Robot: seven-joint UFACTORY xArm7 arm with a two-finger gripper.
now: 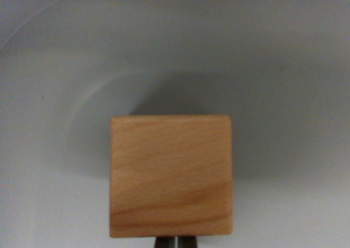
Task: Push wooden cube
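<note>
A light wooden cube (170, 176) fills the lower middle of the wrist view, resting on a pale grey-white surface (60, 94). Its visible face shows wavy grain and its far edge casts a soft shadow upward in the picture. At the very bottom edge, just below the cube, the dark tips of my gripper (176, 242) peek into view, pressed close together with only a thin bright line between them. The fingertips (165, 243) sit right against the cube's near edge; nothing is held between them.
The pale surface (284, 67) surrounds the cube on the left, right and far side, with a faint curved shadow band (104, 89) across it.
</note>
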